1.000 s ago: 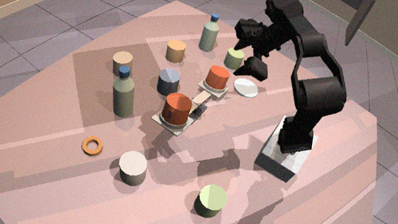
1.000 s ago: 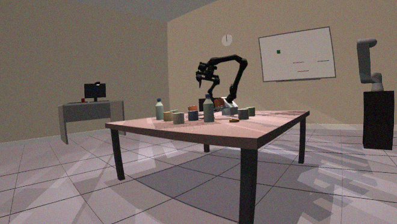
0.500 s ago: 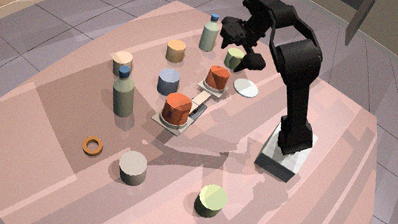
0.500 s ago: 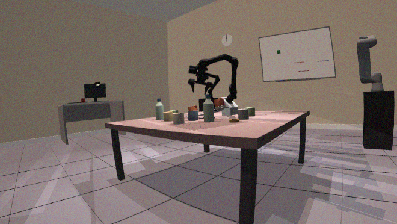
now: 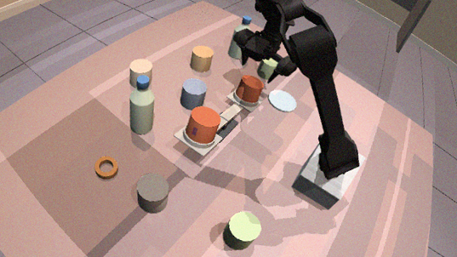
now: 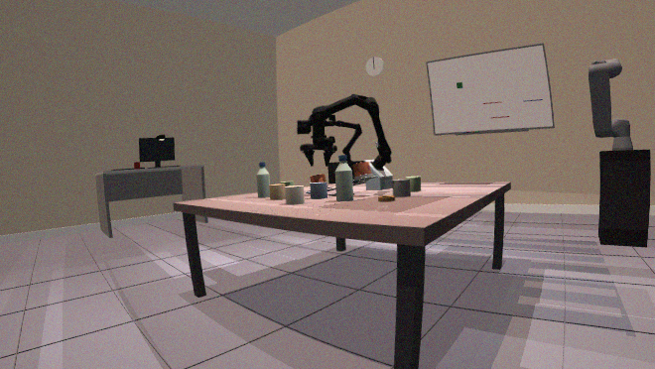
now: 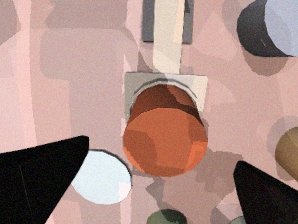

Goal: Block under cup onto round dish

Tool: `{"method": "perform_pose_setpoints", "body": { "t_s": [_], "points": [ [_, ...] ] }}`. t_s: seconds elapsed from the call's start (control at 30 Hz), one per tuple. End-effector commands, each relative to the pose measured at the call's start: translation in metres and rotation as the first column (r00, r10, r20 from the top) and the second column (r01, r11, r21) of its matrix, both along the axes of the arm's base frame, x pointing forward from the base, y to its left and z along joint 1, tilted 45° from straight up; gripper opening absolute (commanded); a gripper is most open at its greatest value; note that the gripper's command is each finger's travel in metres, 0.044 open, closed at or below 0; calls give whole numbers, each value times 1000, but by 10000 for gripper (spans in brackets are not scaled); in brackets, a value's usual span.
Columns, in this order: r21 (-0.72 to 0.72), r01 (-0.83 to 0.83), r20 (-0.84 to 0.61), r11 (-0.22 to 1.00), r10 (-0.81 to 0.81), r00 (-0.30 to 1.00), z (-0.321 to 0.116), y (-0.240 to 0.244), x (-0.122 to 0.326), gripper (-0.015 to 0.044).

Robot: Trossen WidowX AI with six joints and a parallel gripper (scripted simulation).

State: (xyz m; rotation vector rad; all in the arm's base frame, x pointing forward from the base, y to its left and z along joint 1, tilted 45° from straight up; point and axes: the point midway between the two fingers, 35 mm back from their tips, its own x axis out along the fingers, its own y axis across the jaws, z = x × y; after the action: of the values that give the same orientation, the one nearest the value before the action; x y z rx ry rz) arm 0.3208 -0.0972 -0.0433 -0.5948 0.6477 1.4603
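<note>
Two orange cups, the far one (image 5: 250, 89) (image 7: 165, 142) and the near one (image 5: 203, 125), stood upside down on opposite ends of the balance (image 5: 231, 114) (image 7: 168, 40). The gripper (image 5: 258, 71) (image 6: 319, 163) (image 7: 162, 156) was above the far cup, its fingers wide apart with nothing between them. The dish (image 5: 282, 100) (image 7: 104, 177) lay near the far cup, with no block or cup on it. The block was hidden from sight. A blue cylinder (image 5: 193, 94) (image 6: 319, 190) (image 7: 283, 25) stood beside the balance, and a ring (image 5: 97, 167) (image 6: 386, 198) lay well apart from it.
</note>
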Motion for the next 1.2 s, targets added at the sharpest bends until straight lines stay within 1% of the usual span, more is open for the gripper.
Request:
{"method": "perform_pose_setpoints", "body": {
  "t_s": [0.0, 0.27, 0.37, 1.17],
  "points": [
    [-14, -102, 35, 995, 102, 994, -14, 2, 5, 440],
    [-14, -102, 35, 995, 102, 994, -15, 3, 5, 440],
    [-13, -102, 35, 995, 102, 994, -24, 12, 5, 440],
    [-13, -102, 36, 995, 102, 994, -48, 35, 5, 440]
  ]
}}
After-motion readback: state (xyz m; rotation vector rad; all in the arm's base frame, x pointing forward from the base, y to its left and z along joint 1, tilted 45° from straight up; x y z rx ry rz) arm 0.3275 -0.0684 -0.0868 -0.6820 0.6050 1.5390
